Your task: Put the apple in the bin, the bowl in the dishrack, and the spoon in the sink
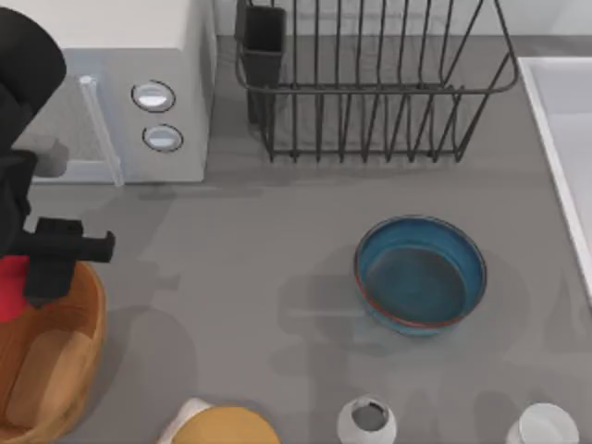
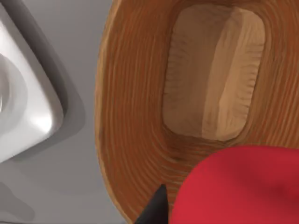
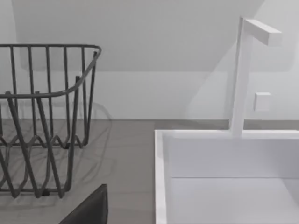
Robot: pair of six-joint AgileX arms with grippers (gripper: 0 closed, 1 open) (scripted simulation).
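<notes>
apple in left jaws, over bin

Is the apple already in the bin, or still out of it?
Out. The apple hangs above the bin at the left gripper; the bin's flat bottom is bare in the left wrist view.

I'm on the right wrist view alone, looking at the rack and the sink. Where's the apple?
Observer: The apple is gripped by the left gripper, at the table's left edge.
Operator: Over the bin?
Observer: Yes. The left wrist view looks down past it into the bin, whose flat bottom is bare.
Operator: And the bowl?
Observer: The bowl sits upright on the table, apart from the dishrack and not in it.
</notes>
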